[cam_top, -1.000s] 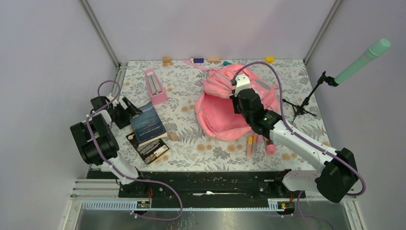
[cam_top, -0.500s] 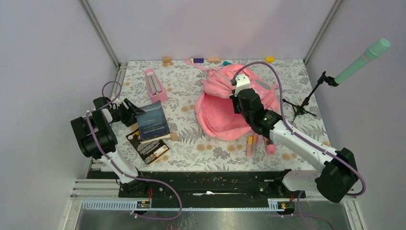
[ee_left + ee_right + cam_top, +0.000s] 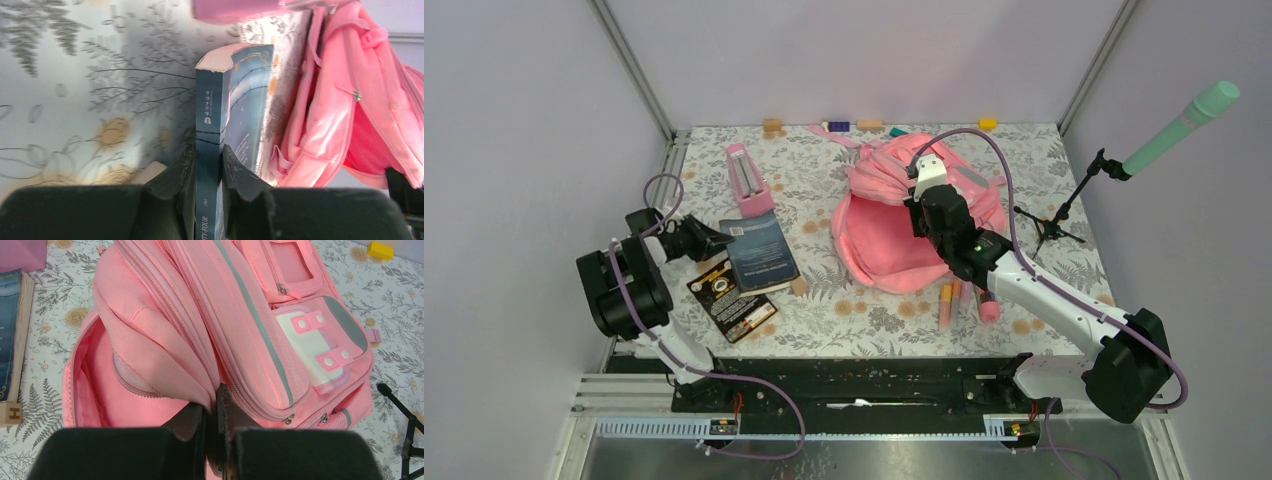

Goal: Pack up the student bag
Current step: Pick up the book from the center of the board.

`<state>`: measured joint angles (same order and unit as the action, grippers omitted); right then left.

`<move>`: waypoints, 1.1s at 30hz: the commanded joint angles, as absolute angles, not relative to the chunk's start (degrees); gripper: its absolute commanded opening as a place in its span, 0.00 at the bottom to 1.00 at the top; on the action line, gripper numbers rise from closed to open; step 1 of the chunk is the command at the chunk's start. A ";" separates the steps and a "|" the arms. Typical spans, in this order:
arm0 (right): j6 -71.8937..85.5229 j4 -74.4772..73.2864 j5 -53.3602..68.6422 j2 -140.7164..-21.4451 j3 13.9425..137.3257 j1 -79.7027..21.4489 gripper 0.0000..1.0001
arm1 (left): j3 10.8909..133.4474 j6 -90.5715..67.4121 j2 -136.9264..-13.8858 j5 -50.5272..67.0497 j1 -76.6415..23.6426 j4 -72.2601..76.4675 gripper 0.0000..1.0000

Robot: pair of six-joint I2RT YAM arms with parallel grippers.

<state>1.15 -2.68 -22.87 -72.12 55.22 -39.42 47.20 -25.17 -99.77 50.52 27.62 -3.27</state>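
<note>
The student bag (image 3: pixel 876 240) is a large pink backpack lying mid-table with its main opening gaping toward the left. It also shows in the right wrist view (image 3: pixel 250 315) and the left wrist view (image 3: pixel 345 100). My right gripper (image 3: pixel 921 186) (image 3: pixel 214 396) is shut on the edge of the bag's opening flap and holds it up. My left gripper (image 3: pixel 712 240) (image 3: pixel 206 152) is shut on the spine end of a dark blue book (image 3: pixel 764 256) (image 3: pixel 207 120). The book's far end points toward the bag.
A black booklet (image 3: pixel 734 306) lies under and in front of the blue book. A pink triangular stand (image 3: pixel 748 180) is behind it, and a wooden cube (image 3: pixel 799 287) is beside it. Pens (image 3: pixel 960 300) lie in front of the bag. A tripod (image 3: pixel 1054 222) with a mint microphone (image 3: pixel 1181 128) stands at the right.
My left gripper has closed on the blue book, which has shifted a little to the right, closer to the bag. The right arm has not moved.
</note>
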 commanded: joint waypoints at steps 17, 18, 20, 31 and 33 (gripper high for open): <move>2.23 4.33 -23.58 -69.43 57.06 -39.01 0.00 | 37.91 -36.79 -55.93 51.38 24.87 11.22 0.00; 2.19 3.97 -23.62 -69.43 57.23 -39.02 0.00 | 38.61 -36.82 -54.28 50.94 24.78 9.60 0.00; 2.20 3.46 -23.73 -69.43 57.69 -38.98 0.00 | 39.89 -37.16 -51.63 50.89 24.53 7.19 0.00; 2.84 0.48 -24.22 -69.53 60.07 -39.02 0.00 | 49.08 -32.40 -47.19 45.75 4.56 -10.05 0.00; 3.09 0.44 -24.19 -69.41 60.40 -39.04 0.00 | 50.66 -33.98 -47.15 44.15 -0.46 -10.03 0.00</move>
